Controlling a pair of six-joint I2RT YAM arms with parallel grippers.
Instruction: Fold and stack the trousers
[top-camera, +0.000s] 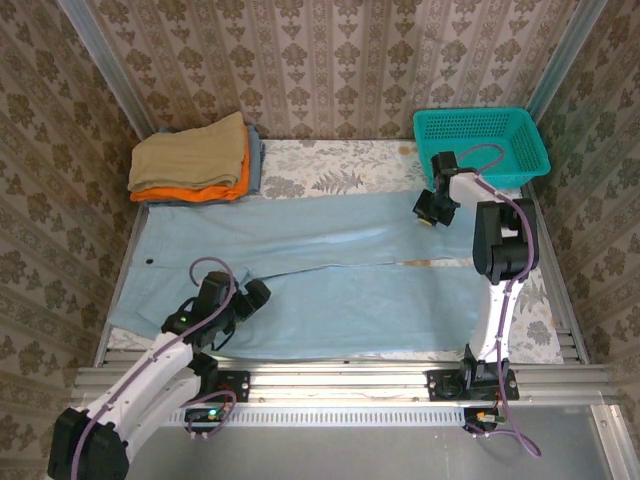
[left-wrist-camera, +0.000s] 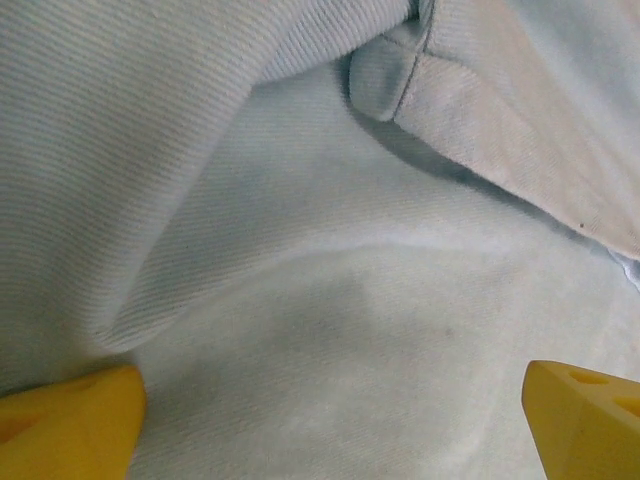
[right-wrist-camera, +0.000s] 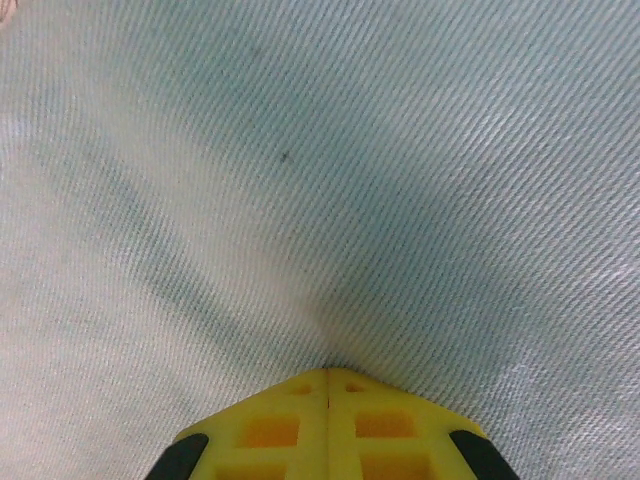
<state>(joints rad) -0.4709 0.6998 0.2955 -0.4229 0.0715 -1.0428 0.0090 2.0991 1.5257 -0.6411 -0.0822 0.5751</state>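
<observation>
The pale sky-blue trousers (top-camera: 330, 270) lie spread flat across the table, waist at the left and both legs running right. My left gripper (top-camera: 252, 298) hovers low over the near leg by the crotch. In the left wrist view it is open (left-wrist-camera: 330, 430), yellow fingertips (left-wrist-camera: 70, 420) wide apart over rumpled cloth (left-wrist-camera: 300, 300), with a folded seam edge (left-wrist-camera: 385, 85) beyond. My right gripper (top-camera: 432, 212) is down at the far leg's end. Its yellow fingers (right-wrist-camera: 300, 420) are pressed together (right-wrist-camera: 328, 372), and the trousers cloth (right-wrist-camera: 300, 150) puckers into their tips.
A teal basket (top-camera: 470, 113) stands at the back right, just behind the right arm. At the back left sits a stack with a tan folded garment (top-camera: 190, 150) on an orange one (top-camera: 200, 188). Patterned walls close in on three sides.
</observation>
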